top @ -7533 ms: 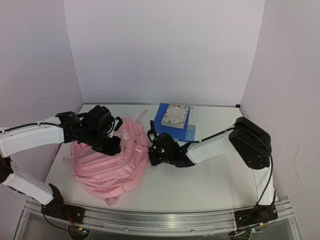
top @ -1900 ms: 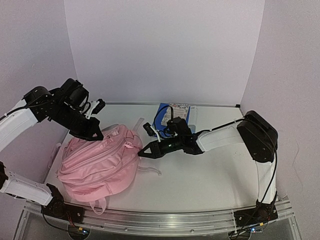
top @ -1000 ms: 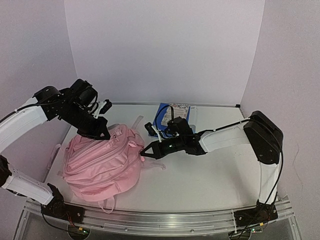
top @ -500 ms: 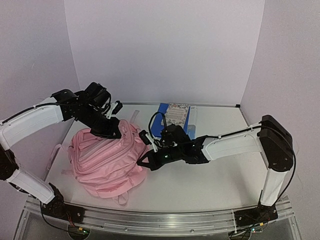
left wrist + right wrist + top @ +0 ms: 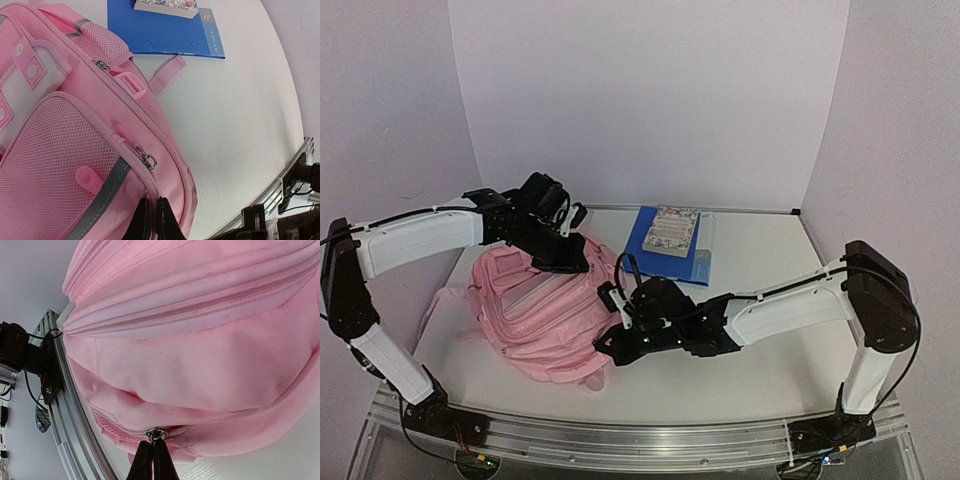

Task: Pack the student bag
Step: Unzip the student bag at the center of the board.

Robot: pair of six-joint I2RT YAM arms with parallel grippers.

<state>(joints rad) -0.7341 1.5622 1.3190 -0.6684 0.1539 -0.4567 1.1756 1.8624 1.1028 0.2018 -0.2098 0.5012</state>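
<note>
The left arm has swung further toward the middle of the top view, and the soft pink fabric backpack [image 5: 535, 310] has shifted right with it. It now lies on the white counter [image 5: 760, 375] left of centre, its upper right corner near the flat blue plastic folder [image 5: 642, 242] that carries a small floral-covered book [image 5: 672, 230]. At the bag's upper edge the left gripper [image 5: 151, 205] is pinched nearly shut on fabric beside a mesh pocket, while the right gripper [image 5: 153, 447] is clamped tight on a metal zipper pull [image 5: 156, 434] at the lower right edge.
</note>
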